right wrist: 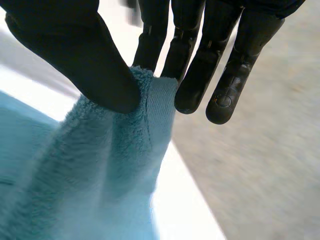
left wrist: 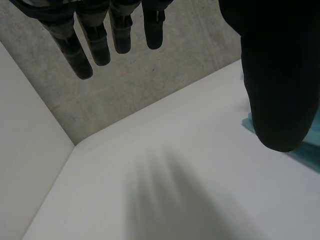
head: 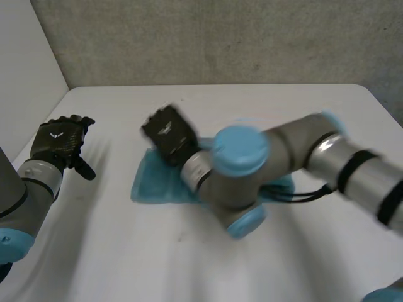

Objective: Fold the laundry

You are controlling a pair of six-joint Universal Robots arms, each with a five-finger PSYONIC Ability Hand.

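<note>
I see the white table (head: 283, 113) with my grey right arm (head: 296, 151) reaching across its middle, over the light-blue fluffy terry towel (head: 154, 184) lying there. My black right hand (head: 169, 133) pinches a towel edge between thumb and fingers, with the cloth drawn up to it. My black left hand (head: 60, 141) is at the table's left, apart from the towel, fingers straight and relaxed.

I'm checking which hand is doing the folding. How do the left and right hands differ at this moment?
The right hand pinches part of the blue towel between its thumb and fingers, while the left hand has straight fingers and holds nothing. The right hand is over the towel near mid-table, while the left hand is off to the side, over the bare white table. Both hands are black.
</note>
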